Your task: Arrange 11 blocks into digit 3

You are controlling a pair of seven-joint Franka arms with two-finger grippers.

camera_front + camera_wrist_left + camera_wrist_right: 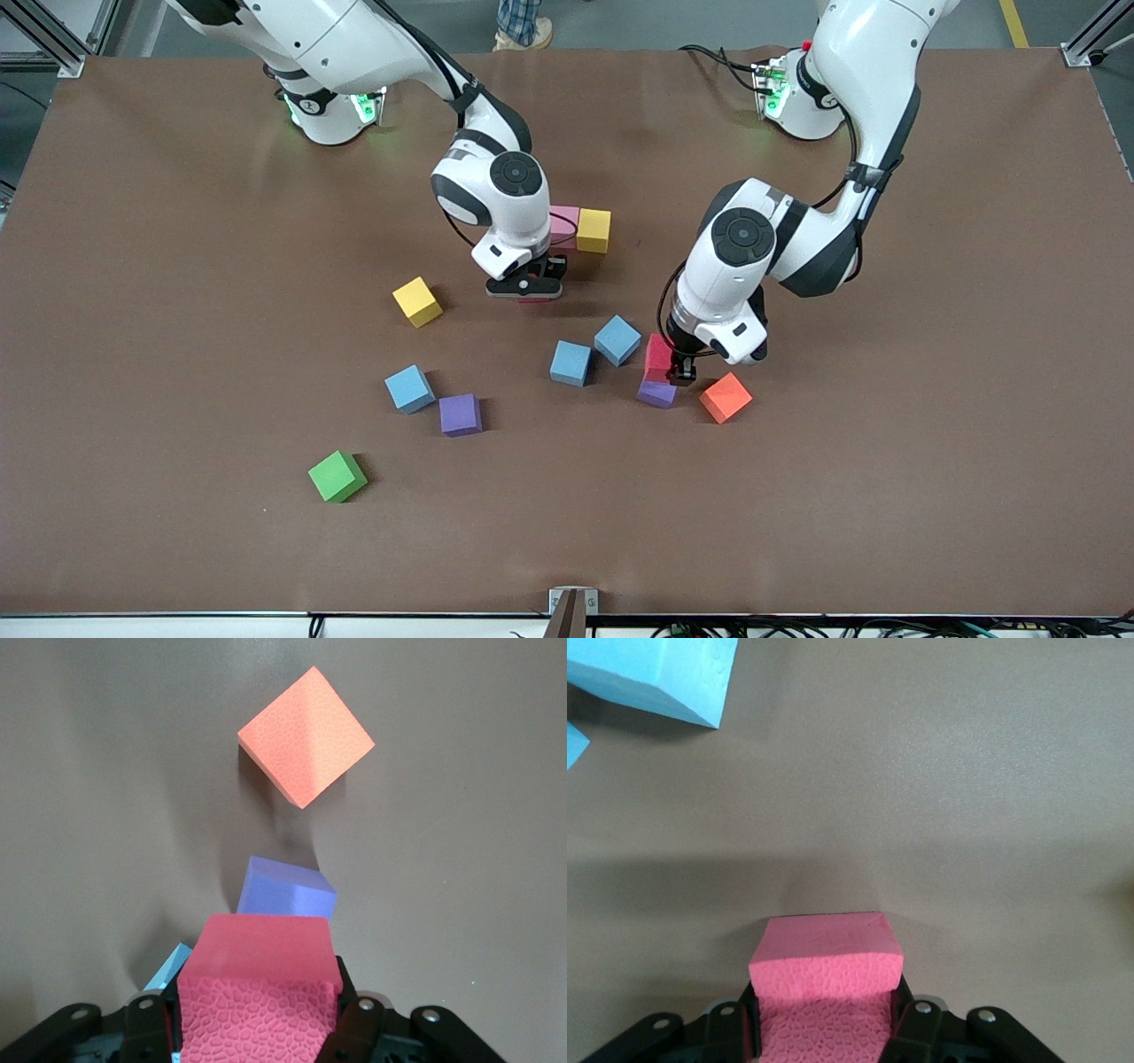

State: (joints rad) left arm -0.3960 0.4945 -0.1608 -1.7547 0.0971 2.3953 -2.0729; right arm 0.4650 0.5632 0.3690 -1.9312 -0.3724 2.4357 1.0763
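Note:
My left gripper (680, 370) (257, 1017) is shut on a red block (658, 356) (257, 988), high over a purple block (656, 393) (285, 892). My right gripper (526, 289) (826, 1020) is shut on a pink block (826, 964), low over the table, just nearer the front camera than a pink block (564, 220) and a yellow block (594, 230) that touch side by side. Loose blocks lie around: yellow (417, 301), light blue (617, 340), light blue (570, 363), light blue (409, 388) and purple (461, 414).
An orange cube (726, 397) (306, 735) lies beside the purple block under my left gripper, toward the left arm's end. A green cube (337, 476) sits alone, nearest the front camera. Brown tabletop (886, 487) spreads wide on all sides.

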